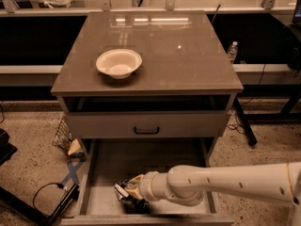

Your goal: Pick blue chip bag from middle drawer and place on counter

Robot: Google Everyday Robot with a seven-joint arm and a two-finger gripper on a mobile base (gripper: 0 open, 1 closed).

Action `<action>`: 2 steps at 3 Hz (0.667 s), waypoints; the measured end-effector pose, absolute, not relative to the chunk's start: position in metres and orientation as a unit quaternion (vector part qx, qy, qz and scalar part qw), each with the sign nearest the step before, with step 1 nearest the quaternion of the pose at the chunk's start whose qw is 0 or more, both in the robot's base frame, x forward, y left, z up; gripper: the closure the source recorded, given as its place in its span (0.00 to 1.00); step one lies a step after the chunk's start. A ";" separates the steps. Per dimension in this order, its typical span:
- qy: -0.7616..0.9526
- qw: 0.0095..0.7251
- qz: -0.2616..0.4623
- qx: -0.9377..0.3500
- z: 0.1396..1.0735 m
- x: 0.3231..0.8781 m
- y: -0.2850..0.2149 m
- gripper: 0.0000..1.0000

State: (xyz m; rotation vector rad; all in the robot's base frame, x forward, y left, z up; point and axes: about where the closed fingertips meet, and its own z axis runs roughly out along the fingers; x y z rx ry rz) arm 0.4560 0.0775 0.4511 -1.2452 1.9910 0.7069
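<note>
The blue chip bag [123,195] lies crumpled on the floor of the open middle drawer [141,161], near its front edge and left of centre. My gripper [133,192] reaches in from the right on a white arm and sits right against the bag, covering its right side. The counter [160,41] is the glossy grey-brown top of the cabinet, well above the drawer.
A cream bowl [119,63] sits on the counter's left half. A closed drawer front with a black handle [146,130] hangs above the open drawer. A water bottle [232,52] stands behind right. Cables [47,197] and blue tape [71,171] lie on the floor at left.
</note>
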 end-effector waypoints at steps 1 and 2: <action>0.719 0.373 0.302 -0.503 0.516 0.423 0.083 1.00; 0.669 0.393 0.335 -0.535 0.602 0.372 0.092 1.00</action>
